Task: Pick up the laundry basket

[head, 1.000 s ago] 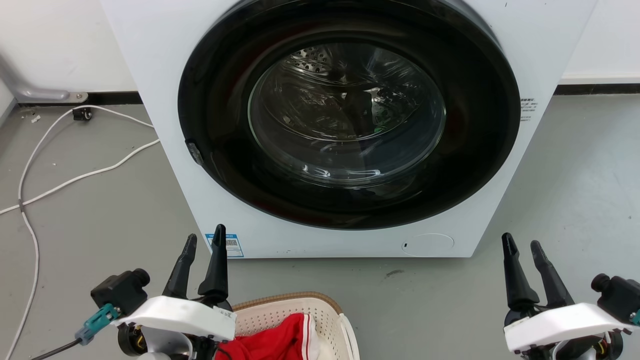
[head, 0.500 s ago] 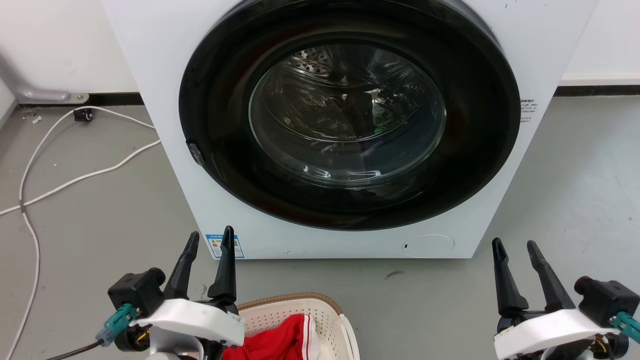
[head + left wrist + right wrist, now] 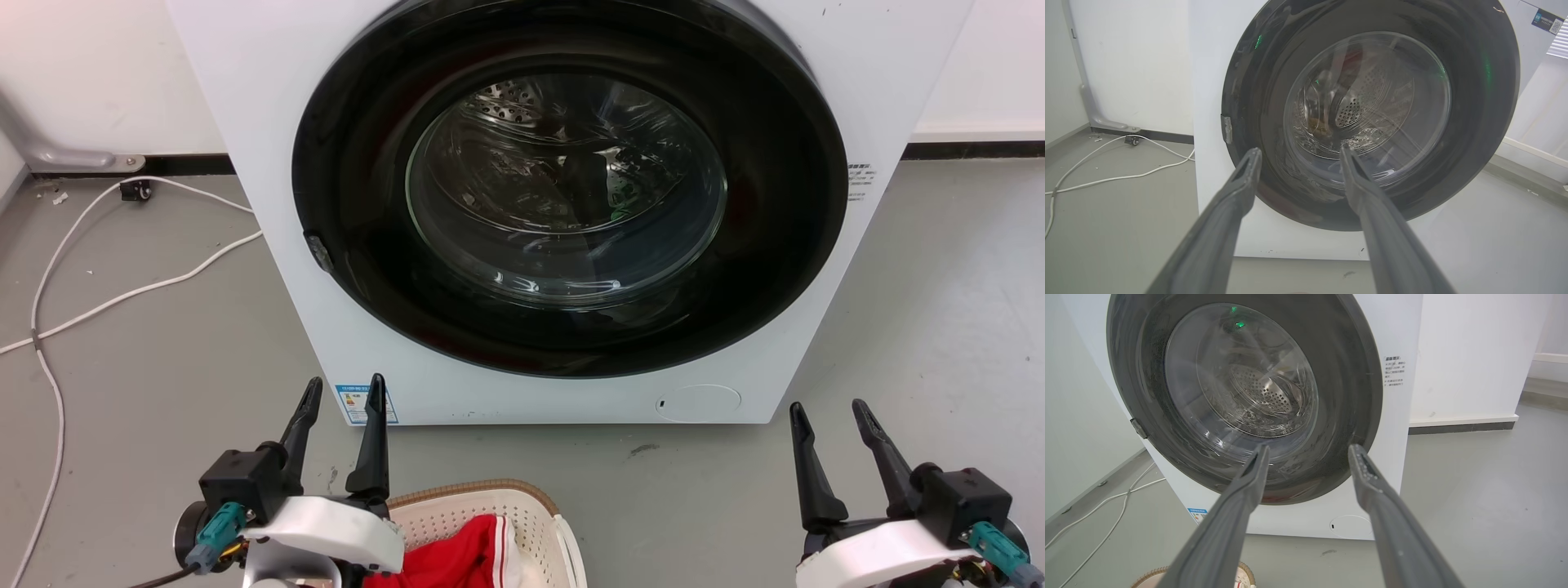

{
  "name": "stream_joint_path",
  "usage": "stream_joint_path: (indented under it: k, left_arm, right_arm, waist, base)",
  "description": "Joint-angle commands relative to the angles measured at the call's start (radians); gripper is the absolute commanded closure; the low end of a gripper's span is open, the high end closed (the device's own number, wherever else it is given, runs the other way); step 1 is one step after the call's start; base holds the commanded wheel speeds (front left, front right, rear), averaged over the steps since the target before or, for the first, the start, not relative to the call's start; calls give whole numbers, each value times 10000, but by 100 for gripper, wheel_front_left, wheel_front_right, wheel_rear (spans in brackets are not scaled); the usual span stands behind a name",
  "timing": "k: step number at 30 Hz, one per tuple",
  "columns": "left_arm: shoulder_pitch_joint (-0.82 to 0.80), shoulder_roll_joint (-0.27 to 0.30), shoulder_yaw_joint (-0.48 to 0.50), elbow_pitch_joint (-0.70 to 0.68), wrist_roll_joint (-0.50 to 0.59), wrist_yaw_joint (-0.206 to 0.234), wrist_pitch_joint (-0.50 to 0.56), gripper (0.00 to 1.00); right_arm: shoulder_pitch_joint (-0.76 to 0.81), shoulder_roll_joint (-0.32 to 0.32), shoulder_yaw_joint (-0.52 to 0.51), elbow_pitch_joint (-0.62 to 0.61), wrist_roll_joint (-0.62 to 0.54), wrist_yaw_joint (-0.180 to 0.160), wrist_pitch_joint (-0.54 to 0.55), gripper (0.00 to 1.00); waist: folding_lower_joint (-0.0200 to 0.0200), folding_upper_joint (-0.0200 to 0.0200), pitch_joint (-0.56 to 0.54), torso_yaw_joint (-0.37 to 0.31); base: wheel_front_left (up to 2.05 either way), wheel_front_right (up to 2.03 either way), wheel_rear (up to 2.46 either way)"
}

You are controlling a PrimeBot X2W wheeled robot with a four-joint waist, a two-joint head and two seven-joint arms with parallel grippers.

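Two grippers hover with nothing between their fingers. The left gripper (image 3: 344, 384) has its long dark fingers spread apart, tips pointing at the foot of the washing machine (image 3: 245, 90). In the head view its white wrist housing overlaps the left end of the laundry basket (image 3: 529, 513); whether they touch cannot be told. The right gripper (image 3: 826, 406) is spread just as wide and is empty, well apart from the basket, off the machine's right front corner.

The basket stands on the grey floor (image 3: 939, 327) at the bottom edge of the head view, between the two grippers and much nearer the left one. Its brown braided rim faces the machine and a white handle shows on its right side. A red garment (image 3: 457, 555) with a white stripe lies inside it.

Beyond, the machine's round dark door (image 3: 775, 245) is shut, and the steel drum shows through its glass. A white cable (image 3: 122, 291) trails over the floor to the machine's left.
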Motion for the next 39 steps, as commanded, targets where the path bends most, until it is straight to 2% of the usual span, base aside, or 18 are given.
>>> stream_joint_path:
  k: [1, 15, 39]
  left_arm:
    - [60, 76, -39, -69, 183, 55, -73, 0]
    - [187, 146, -121, 94, 1244, 276, -373, 0]
    - [317, -190, 149, 348, 2660, -4, -823, 0]
  right_arm:
    - [48, 19, 23, -80, -221, 0, -78, 0]
    - [179, 25, 18, -14, -1460, -1, -381, 0]
    - [354, 33, 85, -19, -2446, -1, -823, 0]
  waist:
    - [0, 0, 0, 0]
    - [0, 0, -11, -27]
    - [0, 0, -10, 25]
  base:
    - [0, 0, 0]
    - [0, 0, 0]
    - [0, 0, 0]
